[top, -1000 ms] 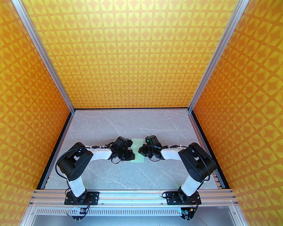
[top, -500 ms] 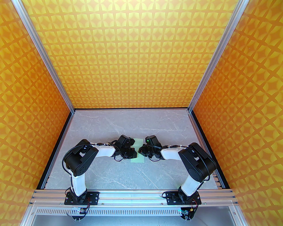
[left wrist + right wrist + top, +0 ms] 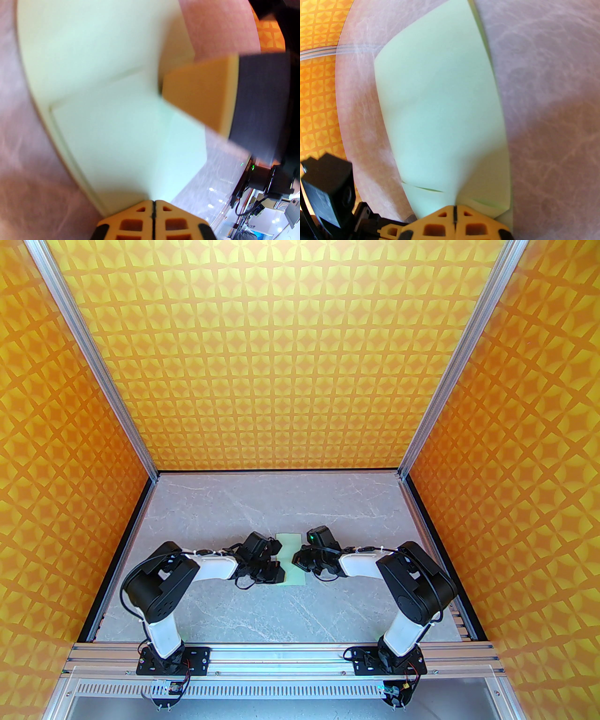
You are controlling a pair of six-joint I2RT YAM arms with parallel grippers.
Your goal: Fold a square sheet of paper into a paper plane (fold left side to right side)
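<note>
Smack mid worktop (image 3: 234, 512) sits the square sheet of paper (image 3: 290, 542), partly folded. The left claw (image 3: 152, 206) is pressed together at its edge, and the right claw (image 3: 454, 211) is pressed together too, tip pushing down on it.

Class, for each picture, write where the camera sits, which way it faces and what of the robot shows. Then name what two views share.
Top external: above and behind the bases, looking down at the table; the left arm and right arm show, meeting at the green paper.
Left wrist: on the left arm, facing down along the shut left fingers onto the paper.
Right wrist: on the right arm, facing down along the shut right fingers onto the paper.
Shared: both wrist views see the paper.
</note>
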